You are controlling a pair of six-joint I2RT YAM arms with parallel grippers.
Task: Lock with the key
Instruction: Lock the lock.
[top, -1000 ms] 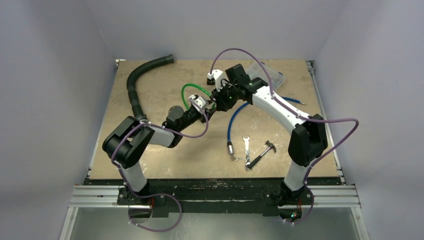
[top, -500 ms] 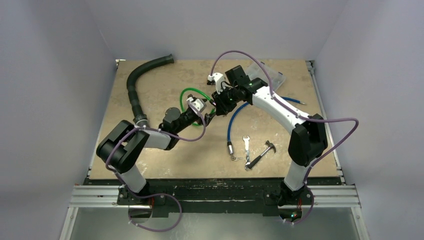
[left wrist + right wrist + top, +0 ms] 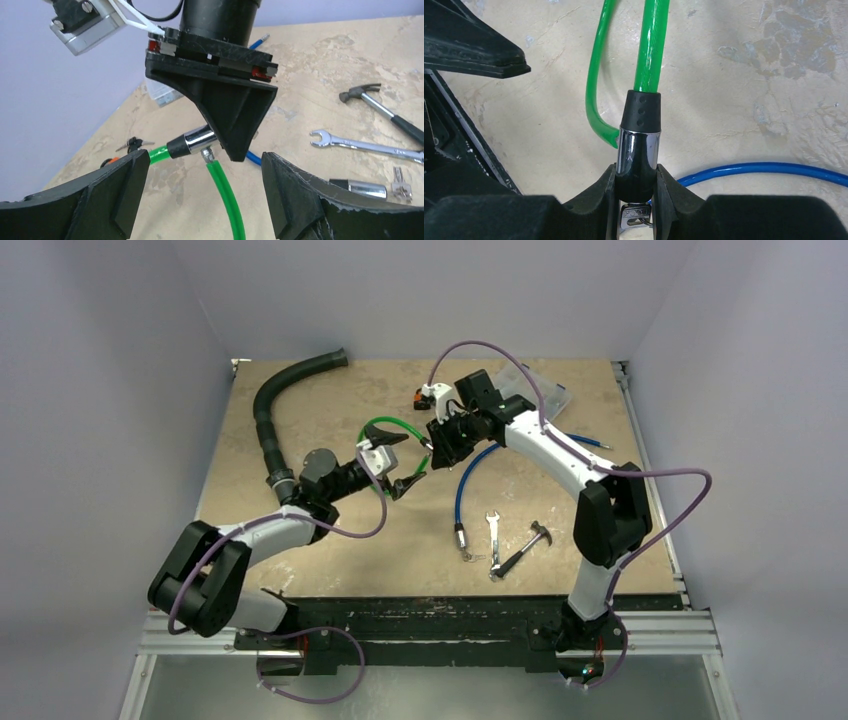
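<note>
A green cable lock (image 3: 392, 426) lies looped mid-table. My right gripper (image 3: 436, 446) is shut on its chrome lock cylinder (image 3: 637, 147) and holds it well above the table. A silver key (image 3: 634, 216) sticks out of the cylinder's rear end, between the fingers. In the left wrist view the cylinder (image 3: 197, 141) shows with the green cable (image 3: 226, 197) plugged into its side. My left gripper (image 3: 402, 462) is open and empty, a short way left of the cylinder and facing it (image 3: 205, 200).
A blue cable lock (image 3: 468, 475) with its keys (image 3: 468, 556) lies to the right. A wrench (image 3: 493, 530) and a hammer (image 3: 525, 548) lie near the front right. A black hose (image 3: 268, 410) curves along the left. A clear plastic box (image 3: 540, 392) sits at the back.
My left gripper has let go at the lock, opened and drawn back to the left. The right gripper still holds the cylinder in nearly the same place.
</note>
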